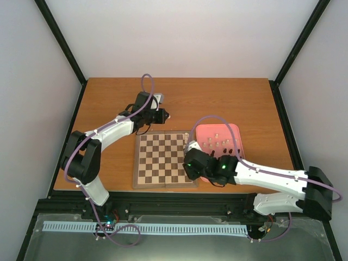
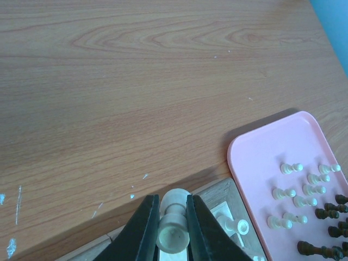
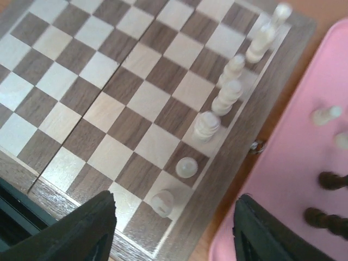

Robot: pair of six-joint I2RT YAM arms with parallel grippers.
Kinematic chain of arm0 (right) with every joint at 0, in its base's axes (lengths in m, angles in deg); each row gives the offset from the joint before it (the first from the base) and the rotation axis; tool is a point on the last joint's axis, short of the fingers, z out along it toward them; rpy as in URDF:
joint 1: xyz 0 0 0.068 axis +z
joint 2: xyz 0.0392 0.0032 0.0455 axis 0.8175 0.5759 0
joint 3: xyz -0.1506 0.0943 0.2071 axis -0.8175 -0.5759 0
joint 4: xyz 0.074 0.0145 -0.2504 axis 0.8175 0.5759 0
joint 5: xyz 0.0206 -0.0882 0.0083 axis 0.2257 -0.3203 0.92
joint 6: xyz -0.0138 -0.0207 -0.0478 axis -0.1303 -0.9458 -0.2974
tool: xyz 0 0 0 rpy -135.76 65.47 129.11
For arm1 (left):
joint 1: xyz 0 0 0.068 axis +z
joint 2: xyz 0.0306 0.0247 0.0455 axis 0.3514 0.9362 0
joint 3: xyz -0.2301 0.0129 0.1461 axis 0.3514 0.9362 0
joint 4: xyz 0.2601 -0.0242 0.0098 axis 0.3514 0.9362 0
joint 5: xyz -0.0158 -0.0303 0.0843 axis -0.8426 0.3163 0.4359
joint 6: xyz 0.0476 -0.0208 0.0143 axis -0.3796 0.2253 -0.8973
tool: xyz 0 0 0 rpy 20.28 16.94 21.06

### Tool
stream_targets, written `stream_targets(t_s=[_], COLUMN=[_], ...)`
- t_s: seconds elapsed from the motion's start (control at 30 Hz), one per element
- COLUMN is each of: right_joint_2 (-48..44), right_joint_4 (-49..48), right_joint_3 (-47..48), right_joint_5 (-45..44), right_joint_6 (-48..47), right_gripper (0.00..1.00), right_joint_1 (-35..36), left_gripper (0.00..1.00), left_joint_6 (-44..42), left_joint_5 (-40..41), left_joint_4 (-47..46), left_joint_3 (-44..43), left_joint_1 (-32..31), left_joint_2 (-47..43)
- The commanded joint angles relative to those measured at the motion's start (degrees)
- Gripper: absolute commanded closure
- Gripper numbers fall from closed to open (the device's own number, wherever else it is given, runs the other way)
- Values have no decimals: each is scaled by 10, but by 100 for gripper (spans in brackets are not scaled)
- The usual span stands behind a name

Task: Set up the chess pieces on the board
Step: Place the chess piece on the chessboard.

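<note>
The board (image 1: 163,173) lies in the middle of the table, and its far right corner (image 2: 220,191) shows in the left wrist view. My left gripper (image 2: 172,202) is shut on a cream chess piece (image 2: 174,225), held over the table just beyond the board's far edge. My right gripper (image 3: 174,223) is open above the board's near right corner (image 3: 179,239). A cream piece (image 3: 162,202) stands one square up the edge from the corner, between its fingers, untouched. Several more cream pieces (image 3: 227,97) line that edge column.
A pink tray (image 1: 235,130) sits right of the board, holding several cream pieces (image 2: 288,168) and dark pieces (image 2: 326,206) standing upright. The tray's edge (image 3: 304,179) is close beside my right gripper's right finger. Bare wooden table (image 2: 136,81) stretches behind the board.
</note>
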Motion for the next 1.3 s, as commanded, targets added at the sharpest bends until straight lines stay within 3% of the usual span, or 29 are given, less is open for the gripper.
stream_targets(t_s=[0.0,0.13,0.37,0.5,0.53,0.57,0.6,0.83,1.0,1.27], right_joint_2=[-61,-87,-88,-133,-148,-164,-179,-225,-199,-136], right_joint_4=[30,60,104,108,112,116,118,119,95,70], right_joint_3=[13,11,-18,-54,-61,-68,-75,-93,-102,-95], right_joint_5=[-84,-197,-268,-289,-295,-300,-302,-299,-301,-320], right_joint_6=[15,77,143,173,180,187,189,175,175,178], right_gripper=[34,19,16,16,14,2,0,0,0,0], right_joint_1=[6,4,4,4,4,4,4,4,4,4], left_gripper=[99,99,99,99,99,99,99,99,99,99], left_joint_6=[-9,-3,-20,-20,-19,-17,-11,47,77,80], left_joint_5=[8,25,101,144,164,188,206,303,310,277], left_joint_4=[30,54,74,92,103,113,122,133,84,-10], left_joint_3=[-29,-23,35,57,60,64,71,163,249,307], left_joint_1=[-1,-12,-115,-187,-209,-228,-245,-341,-388,-443], left_joint_2=[-16,-42,-122,-155,-161,-167,-174,-260,-329,-292])
